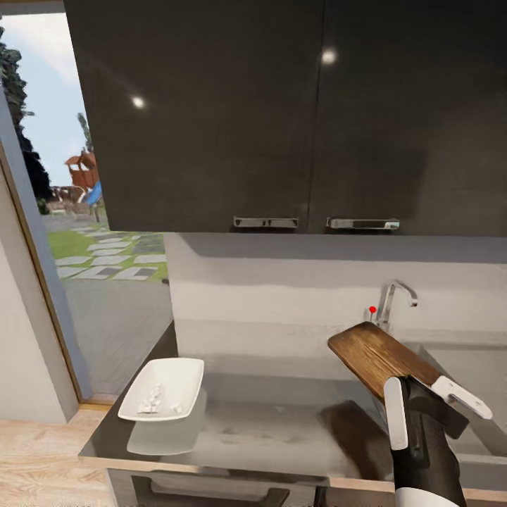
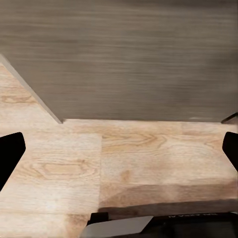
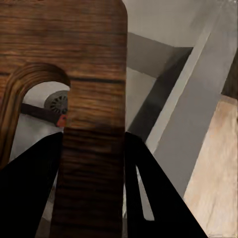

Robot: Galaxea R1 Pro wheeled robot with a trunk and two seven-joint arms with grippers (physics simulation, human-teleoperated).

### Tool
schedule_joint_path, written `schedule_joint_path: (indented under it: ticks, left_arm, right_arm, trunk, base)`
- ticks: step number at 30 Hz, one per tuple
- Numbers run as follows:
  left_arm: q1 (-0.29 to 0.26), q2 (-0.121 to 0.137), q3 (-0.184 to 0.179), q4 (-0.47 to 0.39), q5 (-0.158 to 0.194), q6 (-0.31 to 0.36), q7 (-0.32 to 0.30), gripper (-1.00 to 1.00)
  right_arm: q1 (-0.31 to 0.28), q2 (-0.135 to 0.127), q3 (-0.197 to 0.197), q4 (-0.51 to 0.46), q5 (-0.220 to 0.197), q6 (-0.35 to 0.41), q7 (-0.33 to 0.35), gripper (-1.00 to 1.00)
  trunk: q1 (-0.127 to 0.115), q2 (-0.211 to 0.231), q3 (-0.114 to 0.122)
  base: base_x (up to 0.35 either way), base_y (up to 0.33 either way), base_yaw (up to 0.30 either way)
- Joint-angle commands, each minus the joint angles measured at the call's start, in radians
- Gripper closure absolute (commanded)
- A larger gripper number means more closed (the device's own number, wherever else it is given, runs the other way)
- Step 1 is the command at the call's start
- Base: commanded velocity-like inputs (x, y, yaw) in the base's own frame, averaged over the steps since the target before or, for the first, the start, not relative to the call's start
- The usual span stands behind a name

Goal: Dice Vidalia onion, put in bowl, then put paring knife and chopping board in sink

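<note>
Right claw (image 1: 422, 394) grips chopping board (image 1: 380, 352) above sink (image 1: 468, 366).

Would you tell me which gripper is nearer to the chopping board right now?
The right gripper: it is shut on the chopping board, holding it lifted by the sink. The left gripper hangs open over wooden floor.

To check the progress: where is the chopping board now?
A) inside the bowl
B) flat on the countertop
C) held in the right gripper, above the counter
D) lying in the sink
C: the right gripper clamps the board, which hangs tilted in the air beside the sink.
</note>
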Motion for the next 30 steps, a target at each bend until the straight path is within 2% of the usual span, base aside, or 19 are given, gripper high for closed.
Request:
schedule_joint_path:
  ticks: [1,7,10,11,12,13,16,18,19,22,27,30]
  left_arm:
    - [0.0,0.0,-0.002,-0.001,0.002,-0.002,0.001,-1.0]
    - [0.0,0.0,-0.002,0.0,0.003,-0.002,0.001,-1.0]
    - [0.0,0.0,-0.002,0.001,0.003,-0.002,0.001,-1.0]
    - [0.0,0.0,-0.002,0.001,0.003,-0.002,0.001,-1.0]
    - [0.0,0.0,-0.003,0.001,0.003,-0.002,0.0,-1.0]
    - [0.0,0.0,-0.003,0.001,0.003,-0.002,0.0,-1.0]
    - [0.0,0.0,-0.003,0.005,0.003,-0.002,-0.001,-1.0]
    - [0.0,0.0,-0.003,0.009,0.003,-0.002,-0.002,-1.0]
    - [0.0,0.0,-0.003,0.011,0.003,-0.002,-0.002,-1.0]
    - [0.0,0.0,-0.004,0.013,0.003,-0.002,-0.002,-1.0]
    - [0.0,0.0,-0.015,0.015,0.003,-0.002,-0.002,-1.0]
    - [0.0,0.0,-0.018,0.017,0.003,-0.002,-0.002,-1.0]
  right_arm:
    - [-0.001,0.0,0.0,-0.001,-0.014,-0.012,-0.03,1.0]
    - [-0.001,0.0,0.002,-0.001,-0.024,-0.033,-0.143,1.0]
    - [-0.001,0.0,0.002,-0.001,-0.057,-0.045,-0.202,1.0]
    - [-0.002,0.0,0.002,-0.001,-0.084,-0.05,-0.251,1.0]
    - [-0.004,0.0,0.003,0.0,-0.122,-0.061,-0.327,1.0]
    - [-0.004,0.0,0.005,0.0,-0.136,-0.073,-0.353,1.0]
    - [-0.005,0.0,0.007,-0.003,-0.152,-0.088,-0.369,1.0]
    - [-0.006,-0.007,0.008,-0.005,-0.182,-0.091,-0.371,1.0]
    - [-0.009,-0.017,0.008,-0.005,-0.212,-0.087,-0.373,1.0]
    - [-0.042,-0.054,0.017,-0.003,-0.263,-0.07,-0.384,1.0]
    - [-0.111,-0.083,0.044,0.036,-0.285,-0.033,-0.426,1.0]
    - [-0.19,-0.109,0.047,0.149,-0.287,-0.031,-0.435,1.0]
  trunk:
    - [0.0,-0.001,-0.002]
    - [0.0,-0.001,-0.011]
    - [0.0,-0.001,-0.016]
    - [0.0,-0.001,-0.018]
    - [0.0,-0.001,-0.019]
    - [0.0,-0.001,-0.02]
    - [0.0,-0.001,-0.022]
    - [0.0,-0.001,-0.022]
    - [0.0,-0.001,-0.022]
    - [0.0,-0.001,-0.022]
    - [0.0,-0.001,-0.022]
    - [0.0,-0.001,-0.022]
  base:
    - [0.0,-0.01,0.0]
    - [0.0,-0.003,0.0]
    - [0.0,0.0,0.0]
    - [0.0,0.0,0.0]
    - [0.0,0.0,0.0]
    - [0.0,0.0,0.0]
    - [0.0,0.0,0.0]
    - [0.0,0.0,0.0]
    - [0.0,0.0,0.0]
    - [0.0,0.0,0.0]
    - [0.0,0.0,0.0]
    - [0.0,0.0,0.0]
